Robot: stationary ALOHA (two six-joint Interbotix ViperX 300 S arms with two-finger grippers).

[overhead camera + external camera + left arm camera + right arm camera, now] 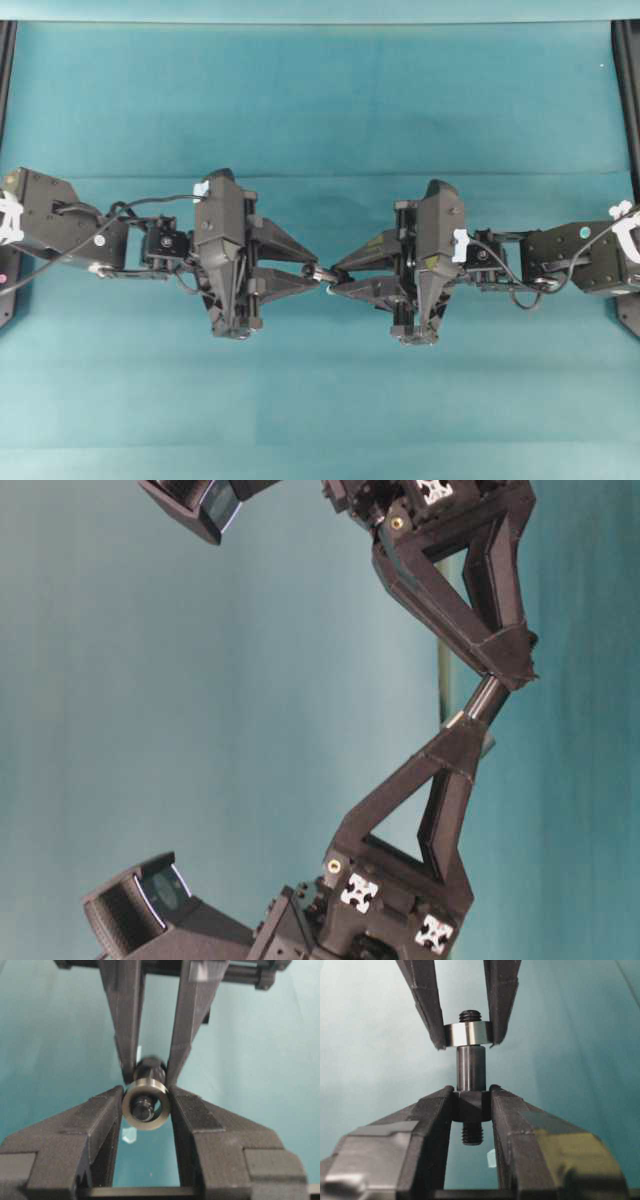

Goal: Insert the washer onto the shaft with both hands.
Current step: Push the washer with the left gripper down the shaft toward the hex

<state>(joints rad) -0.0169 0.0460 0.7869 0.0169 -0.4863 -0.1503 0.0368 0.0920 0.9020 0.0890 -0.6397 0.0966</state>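
Teal tabletop (320,100), left pincer (466,1035) clamping washer (466,1033) threaded over shaft (471,1067), right pincer (470,1105) clamping shaft's collar

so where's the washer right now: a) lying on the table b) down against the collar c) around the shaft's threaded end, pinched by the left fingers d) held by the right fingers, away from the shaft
c: in the right wrist view the washer rings the shaft near its top, thread poking through, pinched by the left fingers.
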